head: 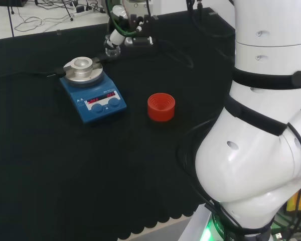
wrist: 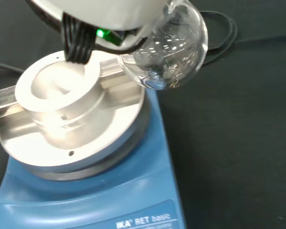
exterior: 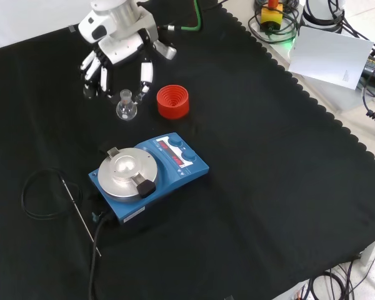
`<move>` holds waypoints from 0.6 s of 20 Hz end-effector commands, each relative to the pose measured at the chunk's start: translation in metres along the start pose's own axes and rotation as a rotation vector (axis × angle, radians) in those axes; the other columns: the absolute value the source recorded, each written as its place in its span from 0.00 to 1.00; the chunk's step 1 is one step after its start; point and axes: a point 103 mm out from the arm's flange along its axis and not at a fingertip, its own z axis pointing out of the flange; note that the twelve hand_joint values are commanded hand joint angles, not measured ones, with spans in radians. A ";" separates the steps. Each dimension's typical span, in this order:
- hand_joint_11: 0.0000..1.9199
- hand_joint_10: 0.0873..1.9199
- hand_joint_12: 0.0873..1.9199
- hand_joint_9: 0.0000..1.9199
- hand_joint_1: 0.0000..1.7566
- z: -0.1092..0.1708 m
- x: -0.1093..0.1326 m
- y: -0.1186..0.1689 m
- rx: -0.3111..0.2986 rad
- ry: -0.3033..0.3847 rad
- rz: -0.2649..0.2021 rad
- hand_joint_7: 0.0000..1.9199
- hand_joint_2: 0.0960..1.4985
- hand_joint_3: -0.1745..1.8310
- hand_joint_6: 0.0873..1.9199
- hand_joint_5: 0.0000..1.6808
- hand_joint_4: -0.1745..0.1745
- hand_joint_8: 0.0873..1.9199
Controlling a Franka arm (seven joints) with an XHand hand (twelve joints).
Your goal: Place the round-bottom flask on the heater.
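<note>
hanging in the hand (exterior: pixel 119 47) at the upper left of the front view, the flask (exterior: pixel 126 107) is being carried with the fingers (exterior: pixel 145 73) curled around its neck, its bulb off the table (exterior: pixel 269 187). in the wrist view it is floating just beside the heater (wrist: pixel 76 124), not yet over the metal cup. lowering too early is risking the glass clipping the cup's rim, or slipping, tilting and rolling toward the red stand (exterior: pixel 173 101).

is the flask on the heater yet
No. The round-bottom flask hangs off to the side of the heater, held by the hand.
</note>
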 end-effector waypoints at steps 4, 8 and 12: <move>0.18 0.27 0.69 0.35 0.62 0.007 0.026 0.022 0.025 -0.015 -0.073 0.22 0.41 0.46 0.46 0.68 1.00 0.32; 0.18 0.27 0.69 0.35 0.62 0.007 0.031 0.032 0.025 -0.015 -0.096 0.22 0.41 0.46 0.46 0.68 1.00 0.32; 0.18 0.27 0.69 0.35 0.62 0.007 0.035 0.040 0.022 -0.011 -0.115 0.22 0.41 0.46 0.46 0.68 1.00 0.32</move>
